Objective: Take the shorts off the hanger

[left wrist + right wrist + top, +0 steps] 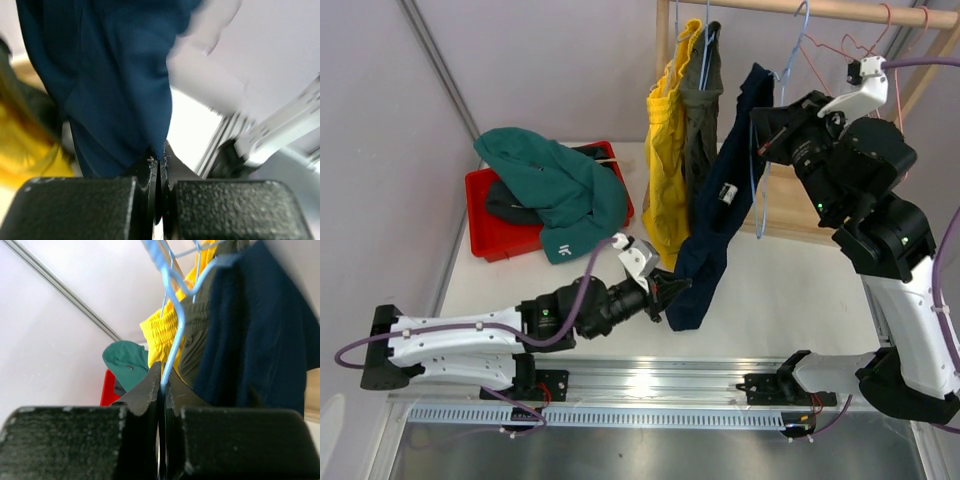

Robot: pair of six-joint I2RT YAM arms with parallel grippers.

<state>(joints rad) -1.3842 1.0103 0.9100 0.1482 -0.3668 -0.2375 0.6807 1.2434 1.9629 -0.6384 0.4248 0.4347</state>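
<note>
Nearest the bases, the left gripper (158, 157) is clamped shut on the bottom hem of the navy shorts (720, 200), with only a thin fold of cloth between its fingers. That small bite is the first risk: a firm pull could slide the hem free and leave the shorts hanging.

Higher and further back, the right gripper (161, 385) is pinched closed on the wire of the blue hanger (173, 347), which carries the navy shorts at their waist. If the elastic waist catches on the hanger's shoulder, the pull would go into the wire instead. It could then twist in that narrow grip, or drag the hook along the wooden rail (840, 10), perhaps off it.

Just beside hang the yellow shorts (665, 170) and the olive-grey shorts (701, 110) (close enough to be brushed), so a sideways tug may swing them too.

Farthest left, the teal top (560, 185) and black shorts (505, 200) lie in the red bin (490, 235).
</note>
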